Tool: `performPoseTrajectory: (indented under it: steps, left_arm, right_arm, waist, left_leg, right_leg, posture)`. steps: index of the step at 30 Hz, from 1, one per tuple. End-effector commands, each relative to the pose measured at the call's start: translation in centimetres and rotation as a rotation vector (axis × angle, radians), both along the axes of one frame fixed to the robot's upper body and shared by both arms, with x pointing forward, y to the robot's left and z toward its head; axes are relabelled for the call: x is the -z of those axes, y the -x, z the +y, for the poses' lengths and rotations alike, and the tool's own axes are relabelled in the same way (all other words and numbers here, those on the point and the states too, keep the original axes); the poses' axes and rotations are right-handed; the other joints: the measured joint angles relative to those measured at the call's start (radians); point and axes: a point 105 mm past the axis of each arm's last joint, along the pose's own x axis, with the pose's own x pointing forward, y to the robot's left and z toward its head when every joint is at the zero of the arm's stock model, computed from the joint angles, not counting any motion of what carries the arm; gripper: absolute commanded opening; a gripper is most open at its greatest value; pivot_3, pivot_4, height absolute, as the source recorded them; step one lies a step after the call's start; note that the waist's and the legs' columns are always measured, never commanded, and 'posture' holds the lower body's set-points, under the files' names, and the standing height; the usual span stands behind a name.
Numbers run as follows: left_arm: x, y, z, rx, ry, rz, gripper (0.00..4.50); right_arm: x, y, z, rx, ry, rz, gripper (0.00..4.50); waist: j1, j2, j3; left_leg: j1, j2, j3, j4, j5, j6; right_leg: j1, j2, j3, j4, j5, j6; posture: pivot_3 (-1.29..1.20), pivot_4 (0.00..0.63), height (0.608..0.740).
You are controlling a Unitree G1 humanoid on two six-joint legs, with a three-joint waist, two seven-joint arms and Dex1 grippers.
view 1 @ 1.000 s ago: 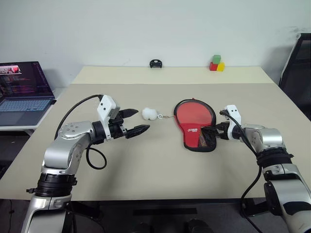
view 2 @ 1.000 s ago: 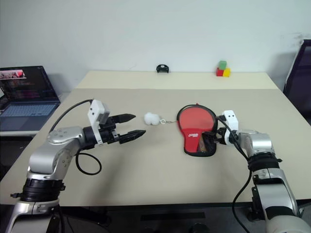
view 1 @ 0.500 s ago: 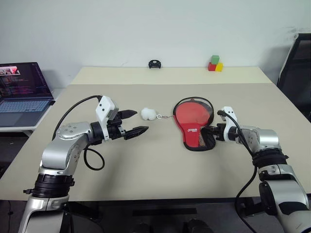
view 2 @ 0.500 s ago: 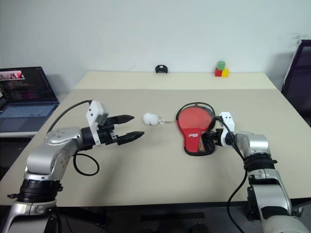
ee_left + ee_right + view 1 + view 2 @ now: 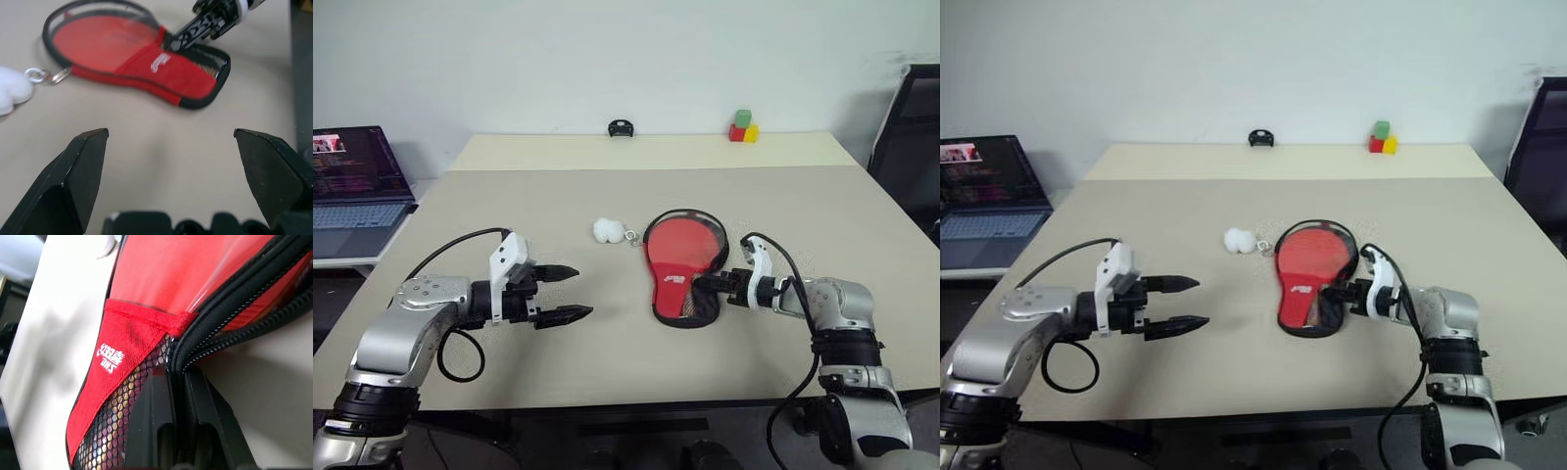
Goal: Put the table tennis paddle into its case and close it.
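A laptop [image 5: 357, 191] sits open on a separate low surface beside the table's left edge. The left gripper [image 5: 566, 292] hovers over the beige table [image 5: 607, 343] at its near left, its two black fingers spread wide with nothing between them, pointing toward the case. Right of it and further back, a small white fluffy pompom [image 5: 607, 230] lies on the table, a metal ring and short chain joining it to the case's round end. The case [image 5: 680, 264] lies flat near the table's centre, red side up, with the white logo and the black mesh pocket toward the robot. Through the mesh, striped wood shows in the right wrist view; how much of the table tennis paddle lies inside cannot be told. Along the case's right side the zipper edging stands parted. The right gripper [image 5: 705, 285] meets the case at the right edge of the narrow end, its fingers pressed together on the black zipper edging. At the far edge of the table rest a small black object [image 5: 621, 128] and, further right, green, red and yellow blocks [image 5: 742, 127]
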Motion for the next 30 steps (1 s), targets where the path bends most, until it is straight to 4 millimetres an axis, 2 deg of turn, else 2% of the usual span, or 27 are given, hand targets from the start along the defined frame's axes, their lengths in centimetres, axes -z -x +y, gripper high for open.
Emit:
performPoseTrajectory:
  steps: [1, 6, 15, 22, 29, 30]
  left_arm:
    - [-0.9, 1.2, -0.3, 0.052, 0.001, -0.023, 4.50]
    - [0.0, 2.6, -0.6, 0.096, -0.018, 0.021, 4.50]
    - [0.3, 2.9, -0.9, 0.101, -0.016, 0.036, 4.50]
    - [0.3, 2.5, -1.2, 0.111, -0.017, 0.037, 4.50]
    - [0.2, 2.4, -1.4, 0.119, -0.020, 0.031, 4.50]
    - [0.2, 2.4, -1.4, 0.118, -0.020, 0.031, 4.50]
  right_arm:
    - [-1.1, 2.1, 1.8, -0.107, -0.022, -0.020, 0.01]
    - [-0.3, 4.7, 2.3, -0.154, -0.012, 0.013, 0.01]
    - [0.7, 7.6, 2.3, -0.138, -0.044, 0.073, 0.01]
    - [1.4, 7.8, 1.9, -0.087, -0.028, 0.087, 0.01]
    - [2.3, 7.1, 0.2, 0.077, 0.007, 0.103, 0.01]
    - [2.5, 7.1, -0.2, 0.104, 0.023, 0.107, 0.31]
  waist:
    - [0.000, 0.000, 0.000]
    - [0.000, 0.000, 0.000]
    - [0.004, 0.000, 0.000]
    - [0.005, 0.000, 0.000]
    - [0.005, 0.000, 0.000]
    - [0.006, 0.000, 0.000]
  left_leg:
    - [0.000, 0.000, 0.000, 0.000, 0.000, 0.000]
    - [0.000, 0.000, 0.000, 0.000, 0.000, 0.000]
    - [0.000, 0.000, -0.001, 0.000, 0.000, 0.000]
    - [0.000, 0.000, -0.001, 0.000, 0.000, 0.000]
    - [0.001, 0.000, -0.001, 0.000, 0.000, 0.000]
    - [0.001, 0.000, -0.001, 0.000, 0.000, 0.000]
  right_leg:
    - [0.000, 0.000, 0.000, 0.000, 0.000, 0.000]
    - [0.000, 0.000, 0.000, 0.000, 0.000, 0.000]
    - [0.000, 0.000, -0.001, 0.000, 0.000, 0.000]
    - [0.000, 0.000, -0.001, 0.000, 0.000, 0.000]
    - [0.002, 0.000, -0.001, 0.000, 0.000, 0.000]
    - [0.002, 0.000, -0.001, 0.000, 0.000, 0.000]
  posture:
    - [0.00, 0.150, 0.740]
    - [0.00, 0.150, 0.740]
    - [0.00, 0.150, 0.740]
    - [0.00, 0.150, 0.740]
    - [0.00, 0.150, 0.740]
    - [0.00, 0.150, 0.740]
